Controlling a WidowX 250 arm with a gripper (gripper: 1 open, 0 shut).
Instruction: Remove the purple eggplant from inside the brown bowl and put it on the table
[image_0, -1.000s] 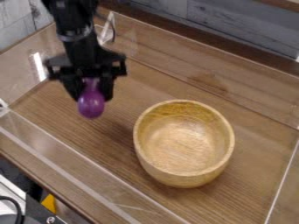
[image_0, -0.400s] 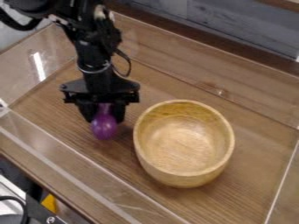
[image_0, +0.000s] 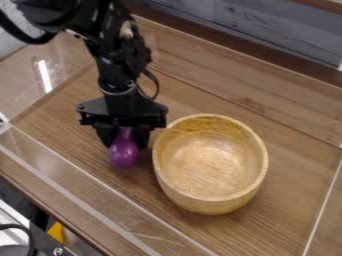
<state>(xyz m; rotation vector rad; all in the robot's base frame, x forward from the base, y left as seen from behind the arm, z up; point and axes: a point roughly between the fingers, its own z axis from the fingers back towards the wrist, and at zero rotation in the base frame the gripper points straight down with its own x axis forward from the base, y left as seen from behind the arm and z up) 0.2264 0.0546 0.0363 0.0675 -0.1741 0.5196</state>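
Note:
The purple eggplant (image_0: 124, 153) hangs bulb-down just left of the brown bowl (image_0: 210, 163), low over the table (image_0: 60, 125) or resting on it; I cannot tell which. My gripper (image_0: 123, 132) points straight down with its black fingers shut on the eggplant's upper part. The bowl stands upright with nothing inside it, its left rim close to my fingers.
Clear acrylic walls (image_0: 80, 205) run around the table's edges, near the front left and along the back. Bare wood-grain surface lies to the left of the eggplant and behind the bowl.
The arm has moved right and down toward the front with the eggplant in its fingers, ending beside the bowl's left rim. The bowl has not moved.

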